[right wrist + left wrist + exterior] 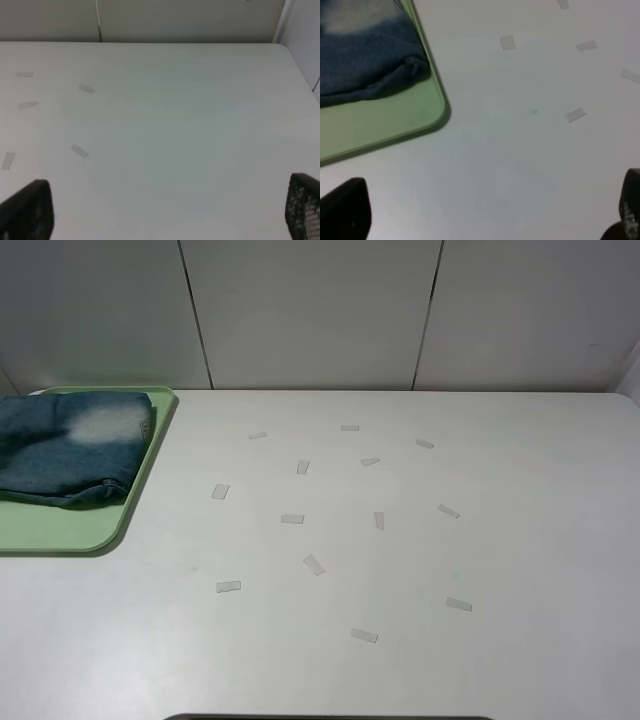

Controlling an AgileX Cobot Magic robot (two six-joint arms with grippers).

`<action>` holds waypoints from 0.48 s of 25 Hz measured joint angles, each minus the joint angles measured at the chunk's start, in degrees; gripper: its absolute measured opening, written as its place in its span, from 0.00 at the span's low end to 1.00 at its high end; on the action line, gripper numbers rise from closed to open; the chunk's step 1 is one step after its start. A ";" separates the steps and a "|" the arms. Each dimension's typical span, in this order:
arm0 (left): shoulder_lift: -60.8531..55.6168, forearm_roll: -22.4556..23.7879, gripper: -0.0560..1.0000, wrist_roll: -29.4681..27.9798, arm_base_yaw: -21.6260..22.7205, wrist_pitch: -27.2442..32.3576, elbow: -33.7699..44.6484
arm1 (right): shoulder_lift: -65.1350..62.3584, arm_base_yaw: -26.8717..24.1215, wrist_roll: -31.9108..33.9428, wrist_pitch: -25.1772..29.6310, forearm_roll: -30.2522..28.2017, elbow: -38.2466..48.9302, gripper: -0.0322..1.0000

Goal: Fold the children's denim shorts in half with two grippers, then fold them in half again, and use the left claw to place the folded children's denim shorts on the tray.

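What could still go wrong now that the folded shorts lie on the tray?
1. The folded denim shorts sit toward the far side of the tray, and a loose corner bulges near its right rim; that fold may spring open.
2. The tray reaches past the left edge of the exterior view, so I cannot tell how it sits there.
3. The left tool is open, well clear of the tray; a low sweep might nudge it.

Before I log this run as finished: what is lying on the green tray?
The folded children's denim shorts lie on the tray, pale faded patch up. The tray's near end is bare; the folds hide the shorts' other side.
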 joint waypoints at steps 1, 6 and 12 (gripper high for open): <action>0.00 0.00 0.99 0.00 0.00 0.00 0.00 | 0.00 0.00 0.00 0.00 0.00 0.00 0.71; 0.00 0.00 0.99 0.00 0.00 0.00 0.00 | 0.00 0.00 0.00 0.00 0.00 0.00 0.71; 0.00 0.00 0.99 0.00 0.00 0.00 0.00 | 0.00 0.00 0.00 0.00 0.00 0.00 0.71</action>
